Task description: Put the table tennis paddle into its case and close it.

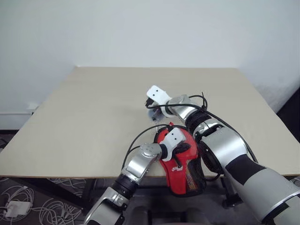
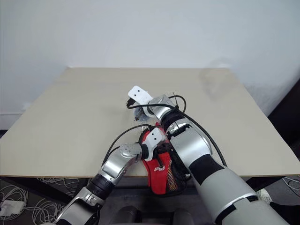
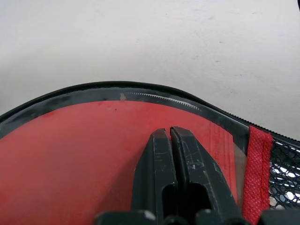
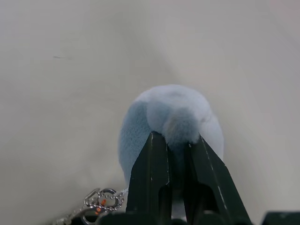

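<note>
The case shows its red side with a mesh patch and black trim, and leans over the table's front edge. My left gripper is shut against its red face just below the zip edge and seems to pinch it. Further in on the table, my right gripper is shut on a pale bluish fluffy ball. A small metal chain trails from that ball. In the head views the ball sits just beyond the case's top. The table tennis paddle is hidden.
The beige table stretches wide on both sides and behind the arms, up to a white wall. On the floor below the left front corner lie white cables.
</note>
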`<state>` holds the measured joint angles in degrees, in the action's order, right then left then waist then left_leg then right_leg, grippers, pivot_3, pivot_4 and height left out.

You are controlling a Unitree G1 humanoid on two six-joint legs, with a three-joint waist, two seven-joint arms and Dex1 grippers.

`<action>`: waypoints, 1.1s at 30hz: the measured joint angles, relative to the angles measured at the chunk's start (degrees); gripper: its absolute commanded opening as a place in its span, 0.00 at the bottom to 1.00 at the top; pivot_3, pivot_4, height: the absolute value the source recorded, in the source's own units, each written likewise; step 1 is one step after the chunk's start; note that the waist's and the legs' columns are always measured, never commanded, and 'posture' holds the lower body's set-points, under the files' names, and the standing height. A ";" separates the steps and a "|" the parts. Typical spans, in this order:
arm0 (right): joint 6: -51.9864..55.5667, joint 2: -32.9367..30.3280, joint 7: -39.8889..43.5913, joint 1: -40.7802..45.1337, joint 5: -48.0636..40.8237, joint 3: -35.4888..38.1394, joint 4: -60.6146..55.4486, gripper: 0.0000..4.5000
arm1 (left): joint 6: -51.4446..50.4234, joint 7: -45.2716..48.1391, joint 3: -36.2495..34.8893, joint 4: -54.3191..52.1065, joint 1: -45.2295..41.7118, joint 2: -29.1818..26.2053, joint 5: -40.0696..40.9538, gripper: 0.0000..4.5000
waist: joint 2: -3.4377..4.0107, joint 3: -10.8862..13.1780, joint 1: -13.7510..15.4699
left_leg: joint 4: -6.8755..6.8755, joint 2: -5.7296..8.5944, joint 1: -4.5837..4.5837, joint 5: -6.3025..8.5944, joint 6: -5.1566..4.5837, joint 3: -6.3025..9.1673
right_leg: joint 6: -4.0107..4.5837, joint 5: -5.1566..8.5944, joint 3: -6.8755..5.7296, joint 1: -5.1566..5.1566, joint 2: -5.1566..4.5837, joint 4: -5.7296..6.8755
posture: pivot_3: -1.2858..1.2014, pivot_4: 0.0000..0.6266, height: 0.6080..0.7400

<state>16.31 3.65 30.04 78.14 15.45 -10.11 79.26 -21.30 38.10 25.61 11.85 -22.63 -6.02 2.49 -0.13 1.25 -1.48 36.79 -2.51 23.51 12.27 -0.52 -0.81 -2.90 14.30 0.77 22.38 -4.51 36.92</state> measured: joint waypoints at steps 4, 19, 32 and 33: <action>-0.16 -0.40 -0.80 -0.16 0.10 0.02 0.02 0.00 | 0.05 0.08 0.00 -0.02 0.03 -0.01 0.00 0.00 | 0.00 0.00 0.00 | 0.00 0.00 0.00 0.00 0.00 0.00 | 0.00 0.00 0.00 -0.01 0.00 0.00 | 0.52 0.00 1.00; -0.38 -8.55 0.99 -2.63 0.34 0.06 0.07 0.00 | 2.19 1.59 -0.01 0.24 0.44 -0.37 0.00 0.00 | 0.04 0.00 -0.03 | 0.00 0.00 0.00 -0.01 -0.01 -0.02 | 0.00 0.00 0.03 -0.01 0.00 -0.01 | 0.52 0.00 1.00; -0.35 -17.56 5.47 -5.37 0.24 1.01 0.02 0.00 | 2.31 2.04 -0.03 0.38 0.40 -0.38 0.00 0.00 | 0.18 -0.03 -0.01 | 0.00 0.01 -0.02 -0.01 -0.03 -0.03 | 0.00 0.00 0.05 -0.04 0.00 -0.03 | 0.52 0.00 1.00; -0.35 -18.20 6.39 -5.61 0.20 1.06 -0.17 0.00 | 2.39 2.04 -0.03 0.52 0.36 -0.29 0.00 0.00 | 0.18 -0.03 0.01 | 0.00 0.01 -0.02 -0.01 -0.03 -0.03 | 0.00 0.00 0.05 -0.06 0.00 -0.04 | 0.52 0.00 1.00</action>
<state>15.96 -14.54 36.43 72.53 15.65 -9.06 79.09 -18.91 40.14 25.58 12.37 -22.27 -6.31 2.50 0.05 1.22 -1.47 36.80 -2.50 23.49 12.26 -0.55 -0.84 -2.90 14.30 0.82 22.32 -4.50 36.88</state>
